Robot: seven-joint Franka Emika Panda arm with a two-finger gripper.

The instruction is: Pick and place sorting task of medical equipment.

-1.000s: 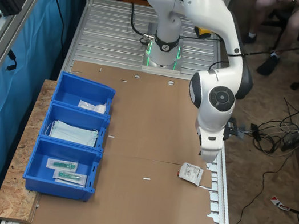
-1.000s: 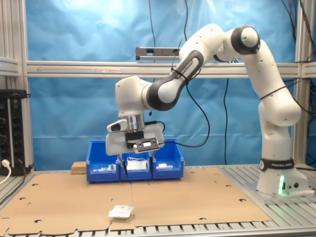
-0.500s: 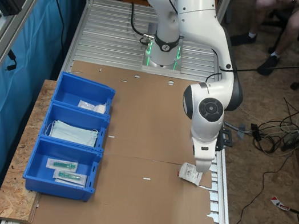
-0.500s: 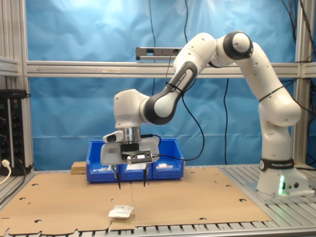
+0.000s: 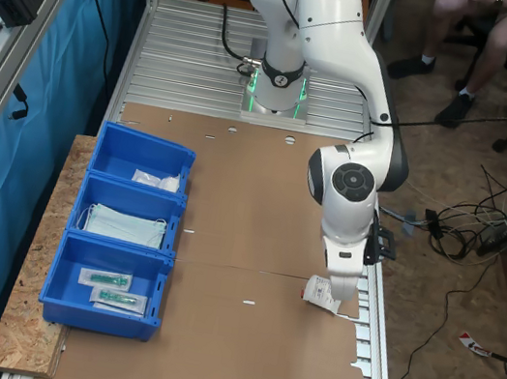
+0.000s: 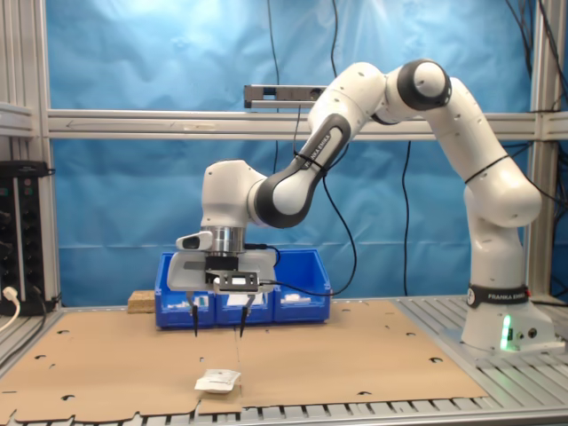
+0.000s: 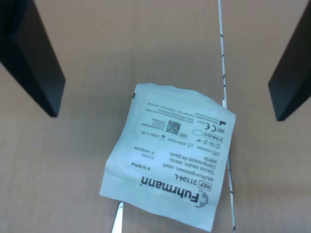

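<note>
The medical equipment, a small white sealed packet (image 5: 320,294) with dark print, lies flat on the brown cardboard near the table's edge at the first exterior view's right. It also lies near the front edge in the second exterior view, packet (image 6: 217,382). My gripper (image 6: 217,331) hangs open straight above it, fingertips a short way over the cardboard. In the wrist view the packet (image 7: 170,160) sits between the two black fingers (image 7: 34,63), touching neither. Nothing is held.
Three joined blue bins (image 5: 91,220) stand at the first exterior view's left, holding a white packet, pale blue masks and syringe packets. They rest on a wood board (image 5: 23,326). A seated person (image 5: 480,18) and floor cables (image 5: 482,230) lie beyond the table edge.
The gripper has come down towards the packet and shifted over it, towards the second exterior view's left. It stayed open. The packet has not moved.
</note>
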